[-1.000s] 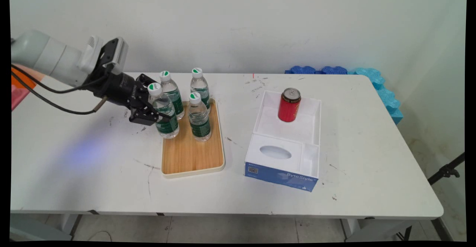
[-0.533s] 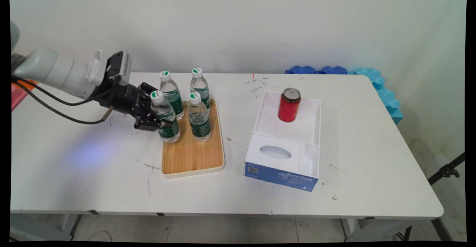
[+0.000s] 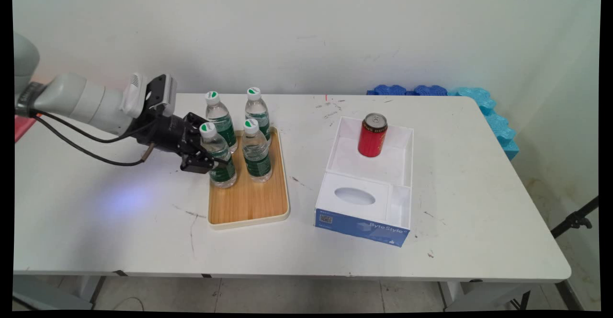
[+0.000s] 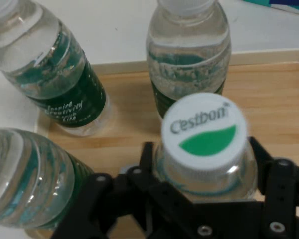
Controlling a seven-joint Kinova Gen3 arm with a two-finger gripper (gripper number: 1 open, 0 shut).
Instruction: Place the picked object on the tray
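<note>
Risks, as I judge them: my gripper (image 3: 209, 157) is clamped on a water bottle (image 3: 219, 157) that stands close against three others on the wooden tray (image 3: 249, 203). Any sideways swing could knock the neighbour bottle (image 3: 256, 153) just to its right, or the back-left bottle (image 3: 221, 119) right behind it; both look tall and narrow enough to topple. The hold sits around the middle, at the label, but the smooth clear plastic may slip or the bottle may tilt between my fingers (image 4: 148, 164). Whether its base rests on the tray's left side or hangs just above it, I cannot tell.

Item held: small clear water bottle (image 4: 204, 149), dark green label, white cap printed with a green leaf mark and the word Cestbon. Water fills it nearly to the shoulder. Upright.

Location: left side of the tray, nearest the arm.

Also present: fourth bottle (image 3: 256, 109) at the tray's back right; a red can (image 3: 373, 135) standing in an open white box (image 3: 368, 188), well apart to the right on the white table (image 3: 479, 188).
</note>
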